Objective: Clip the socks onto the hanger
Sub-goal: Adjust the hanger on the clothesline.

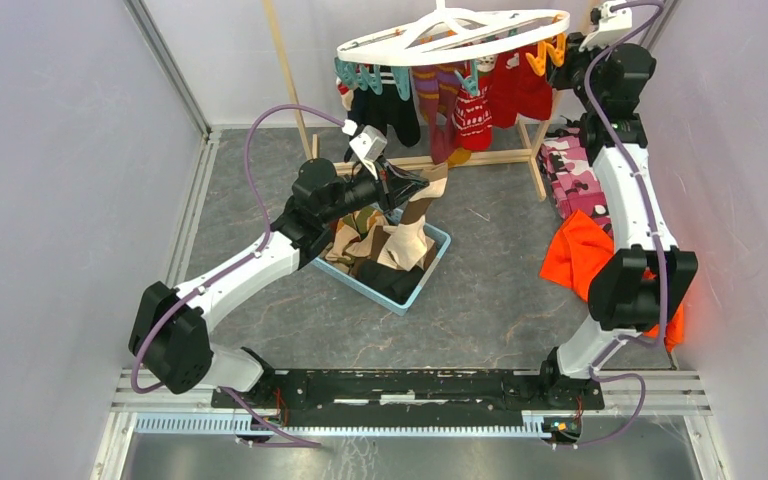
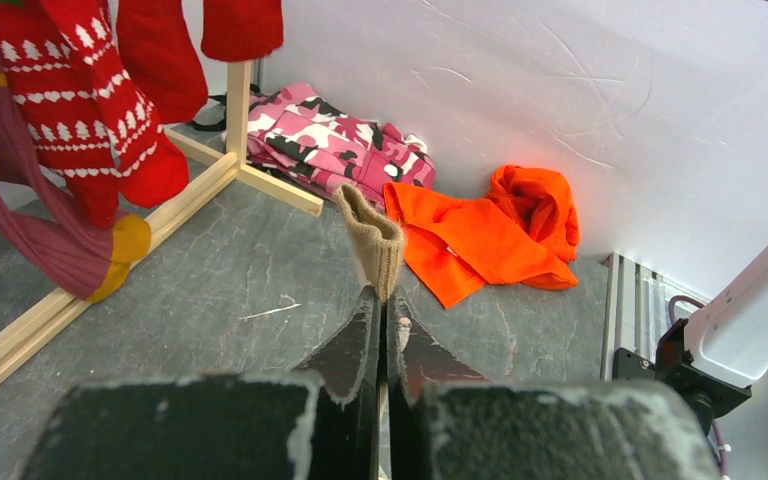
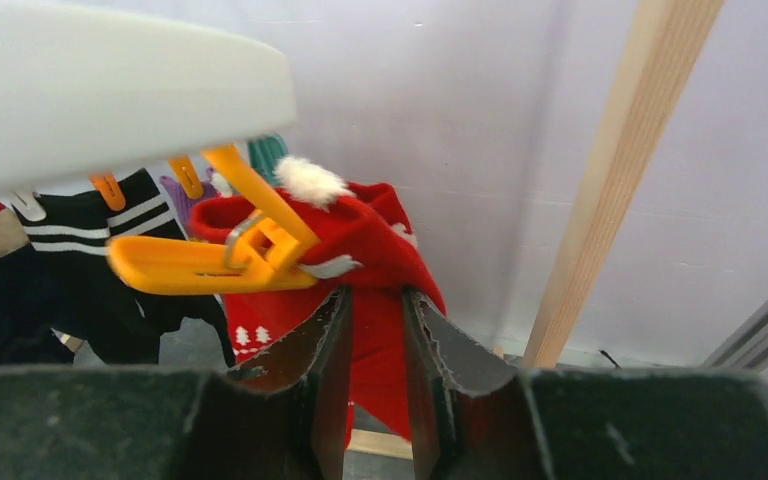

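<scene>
The white oval hanger [image 1: 380, 45] hangs at the back, with several socks clipped under it: red [image 1: 520, 85], red with white patterns [image 1: 472, 110], purple [image 1: 440, 100] and dark [image 1: 385, 105]. My left gripper [image 1: 420, 185] [image 2: 385, 295] is shut on the cuff of a beige-brown sock [image 2: 372, 235], which trails down [image 1: 422, 212] into the blue basket [image 1: 425, 285]. My right gripper [image 1: 568, 50] [image 3: 375, 295] is raised under the hanger's rim [image 3: 110, 90], beside an orange clip [image 3: 200, 265]. It is open, its jaws a little apart, with the clipped red sock [image 3: 380, 240] showing in the gap.
The basket holds more socks. A light wooden rack [image 1: 460, 158] stands under the hanger, one post [image 3: 610, 180] close to my right gripper. A pink camouflage garment [image 1: 575, 175] and an orange cloth [image 1: 580, 255] lie on the floor at the right. Teal clips [image 1: 360, 75] hang on the hanger's left.
</scene>
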Robot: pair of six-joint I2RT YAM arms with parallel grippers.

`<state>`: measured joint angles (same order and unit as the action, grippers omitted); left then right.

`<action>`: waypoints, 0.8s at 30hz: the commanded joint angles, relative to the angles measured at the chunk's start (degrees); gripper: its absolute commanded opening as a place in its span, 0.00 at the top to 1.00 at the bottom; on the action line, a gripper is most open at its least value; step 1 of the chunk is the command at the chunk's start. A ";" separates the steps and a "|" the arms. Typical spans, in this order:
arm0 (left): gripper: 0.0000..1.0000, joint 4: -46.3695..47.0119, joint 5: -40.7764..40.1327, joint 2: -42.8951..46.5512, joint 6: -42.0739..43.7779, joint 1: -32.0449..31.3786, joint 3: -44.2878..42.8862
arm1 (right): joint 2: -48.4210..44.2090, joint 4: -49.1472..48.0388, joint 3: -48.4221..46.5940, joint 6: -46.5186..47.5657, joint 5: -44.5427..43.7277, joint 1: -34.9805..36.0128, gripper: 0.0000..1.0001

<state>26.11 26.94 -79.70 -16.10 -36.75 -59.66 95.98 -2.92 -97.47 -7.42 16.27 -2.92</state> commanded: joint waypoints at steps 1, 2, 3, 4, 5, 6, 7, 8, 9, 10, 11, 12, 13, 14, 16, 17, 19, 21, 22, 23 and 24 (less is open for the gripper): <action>0.98 1.25 -0.89 1.46 1.36 -0.07 -0.64 | 3.46 -6.24 -4.13 -4.23 5.58 -1.97 0.70; 0.98 1.27 -0.82 1.28 1.25 -0.07 -0.82 | 4.37 -6.61 -4.90 -4.74 6.13 -2.24 0.71; 0.98 1.23 -0.71 1.04 1.15 -0.07 -1.08 | 4.99 -7.30 -5.32 -5.19 6.88 -2.43 0.71; 0.98 1.23 -0.72 0.89 1.03 -0.07 -1.26 | 5.53 -7.75 -5.62 -5.42 7.47 -2.58 0.70; 0.98 1.25 -0.69 0.72 0.97 -0.10 -1.45 | 5.80 -8.08 -5.76 -5.62 7.66 -2.61 0.71; 0.98 1.23 -0.66 0.57 0.92 -0.08 -1.65 | 6.01 -8.45 -5.89 -5.71 8.22 -2.69 0.70; 0.98 1.23 -0.68 0.38 0.85 -0.07 -1.87 | 6.14 -8.55 -5.89 -5.90 8.48 -2.71 0.70; 0.98 1.23 -0.73 0.25 0.77 -0.08 -2.05 | 6.06 -8.67 -5.94 -6.08 8.65 -2.75 0.70; 0.98 1.23 -0.69 0.11 0.57 -0.13 -2.32 | 6.07 -8.83 -5.80 -6.02 8.87 -2.77 0.70; 0.98 1.23 -0.66 -0.11 0.48 -0.16 -2.45 | 5.97 -8.86 -5.85 -6.01 8.91 -2.83 0.70; 0.98 1.27 -0.66 -0.30 0.25 -0.21 -2.58 | 5.97 -9.10 -5.79 -6.25 9.07 -3.00 0.70; 0.98 1.42 -0.60 -0.55 0.01 -0.17 -2.80 | 5.98 -9.44 -5.85 -6.42 9.29 -3.14 0.70; 0.98 1.73 -0.51 -0.88 -0.40 -0.16 -2.92 | 6.18 -9.45 -6.20 -6.51 9.30 -3.30 0.70; 0.98 2.17 -0.49 -1.22 -0.90 -0.16 -3.04 | 6.39 -9.53 -6.71 -6.73 9.43 -3.45 0.70; 0.98 2.97 -0.32 -1.98 -2.10 -0.16 -3.52 | 7.01 -9.53 -7.55 -6.87 9.87 -3.67 0.70; 0.98 3.40 -0.24 -2.52 -2.57 -0.23 -3.86 | 7.11 -9.62 -7.67 -7.04 10.34 -3.76 0.70; 0.98 4.30 -0.27 -3.25 -3.45 -0.29 -4.54 | 6.65 -9.90 -7.03 -7.06 12.18 -3.93 0.69; 0.98 5.33 -0.22 -4.00 -4.25 -0.38 -5.41 | 5.12 -10.60 -5.02 -7.03 14.27 -4.22 0.67; 0.98 5.81 -0.14 -4.51 -4.55 -0.42 -5.98 | 4.08 -11.11 -3.70 -6.93 15.14 -4.41 0.66; 0.98 6.12 0.06 -5.07 -4.75 -0.49 -6.64 | 2.78 -11.68 -2.03 -6.81 15.82 -4.60 0.65; 0.98 6.30 0.17 -5.76 -4.90 -0.55 -7.37 | 1.43 -12.33 -0.27 -6.70 16.39 -4.75 0.64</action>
<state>27.77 27.03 -83.90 -17.61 -36.84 -62.76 102.45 -10.76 -101.32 -13.72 28.14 -7.01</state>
